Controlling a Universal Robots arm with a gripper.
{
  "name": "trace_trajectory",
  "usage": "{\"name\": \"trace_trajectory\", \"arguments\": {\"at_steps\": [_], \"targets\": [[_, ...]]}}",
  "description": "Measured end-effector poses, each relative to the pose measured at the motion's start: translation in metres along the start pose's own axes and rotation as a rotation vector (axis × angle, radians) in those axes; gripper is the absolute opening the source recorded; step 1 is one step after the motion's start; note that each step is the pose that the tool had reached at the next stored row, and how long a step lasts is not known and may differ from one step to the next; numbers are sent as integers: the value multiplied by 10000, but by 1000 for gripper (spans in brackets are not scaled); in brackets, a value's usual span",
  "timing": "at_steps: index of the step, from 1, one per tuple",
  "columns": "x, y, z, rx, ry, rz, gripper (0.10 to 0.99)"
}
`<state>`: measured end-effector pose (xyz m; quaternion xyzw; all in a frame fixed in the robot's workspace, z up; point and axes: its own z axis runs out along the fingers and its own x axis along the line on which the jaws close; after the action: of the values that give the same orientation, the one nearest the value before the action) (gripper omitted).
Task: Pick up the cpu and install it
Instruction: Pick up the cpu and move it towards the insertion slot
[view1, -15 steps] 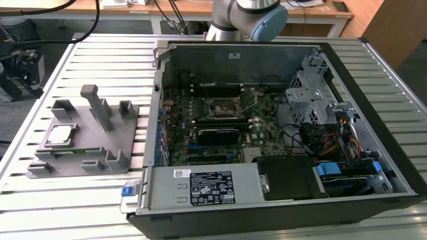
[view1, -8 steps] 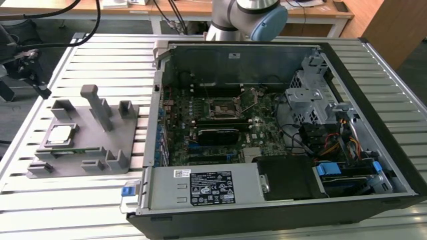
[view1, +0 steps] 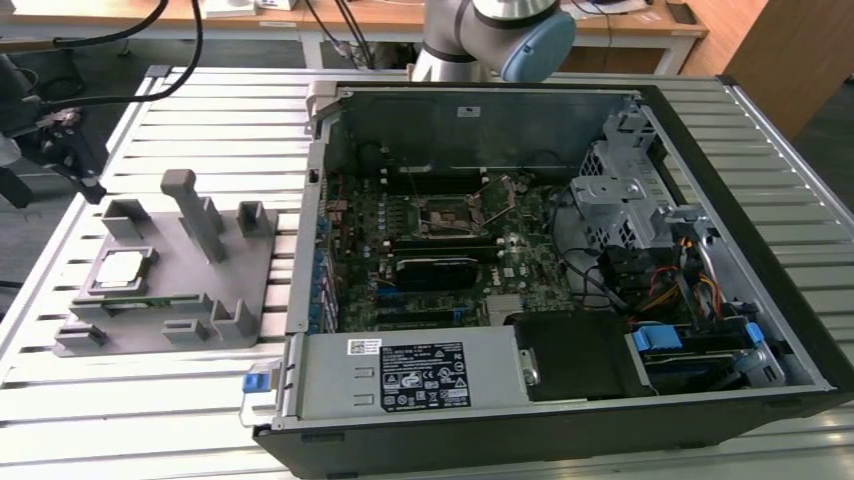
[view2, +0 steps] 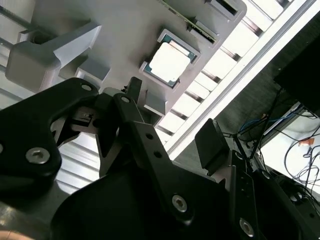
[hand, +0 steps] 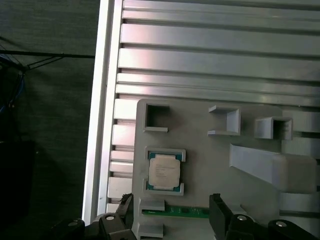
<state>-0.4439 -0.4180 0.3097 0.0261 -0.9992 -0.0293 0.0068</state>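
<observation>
Open pincer (hand: 171, 202) poised near the cpu (hand: 164, 171)
The cpu lies flat in a pocket of the grey fixture tray (view1: 200, 300), at the exterior view's left. A good grasp, I judge, needs the empty pincer centred squarely over it, gripping its edges only.

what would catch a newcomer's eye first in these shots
The big open computer case with its motherboard bare, at the exterior view's right. Then the shiny cpu, seated in a recess of the grey fixture tray on the slatted table, with the open gripper close by, holding nothing.
</observation>
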Motion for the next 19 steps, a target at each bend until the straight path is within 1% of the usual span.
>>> {"name": "trace_trajectory", "arguments": {"at_steps": [5, 8, 11, 19], "targets": [[0, -18, 56, 0, -6, -24, 706], [0, -25, 104, -7, -8, -27, 706], [-1, -28, 152, -7, -6, -26, 706], [-2, -33, 244, -8, -6, -26, 706]]}}
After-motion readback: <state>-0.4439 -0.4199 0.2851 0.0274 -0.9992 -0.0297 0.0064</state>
